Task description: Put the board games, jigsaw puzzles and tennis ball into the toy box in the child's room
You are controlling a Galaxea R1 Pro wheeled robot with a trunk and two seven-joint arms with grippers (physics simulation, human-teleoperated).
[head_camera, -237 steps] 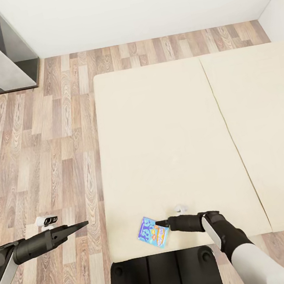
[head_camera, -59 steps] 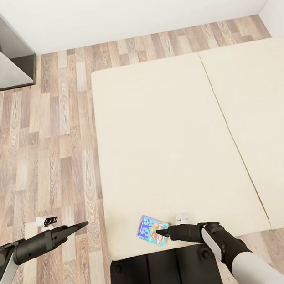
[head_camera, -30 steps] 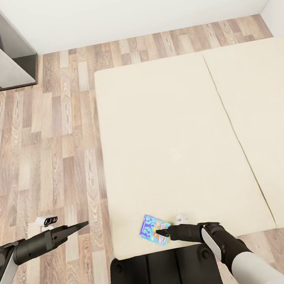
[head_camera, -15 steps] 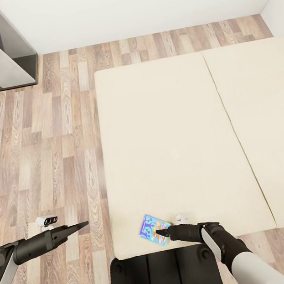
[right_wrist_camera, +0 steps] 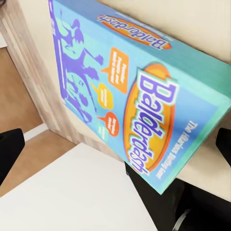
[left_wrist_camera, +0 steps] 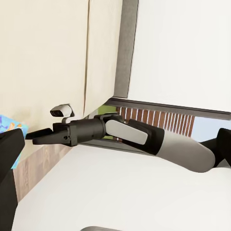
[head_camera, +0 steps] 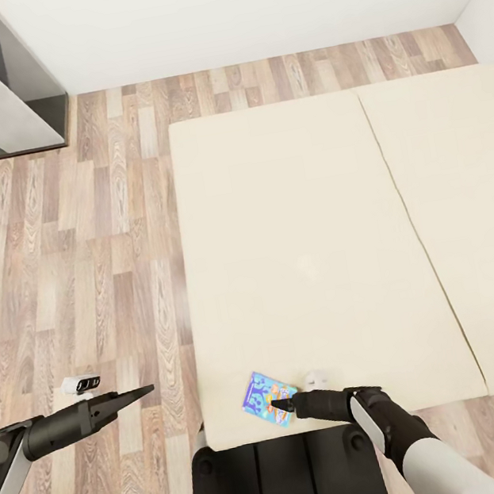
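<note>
The blue Balderdash board game is held above the bed's near edge. The right gripper holds it, fingers spread either side of the box. The left gripper hangs over the plank floor; whether it is closed, I cannot tell.

The bed carried a plain cream mattress in two sections, split by a seam running from the far side toward the near edge, right of the middle. It stood on a light wood-plank floor. Nothing was seen lying directly on the mattress; a flat blue board game box with orange marks was held over the near edge of the left section. In the right wrist view its lid showed purple figures, orange speech bubbles and the word "Balderdash". The mattress surface was smooth cream.
</note>
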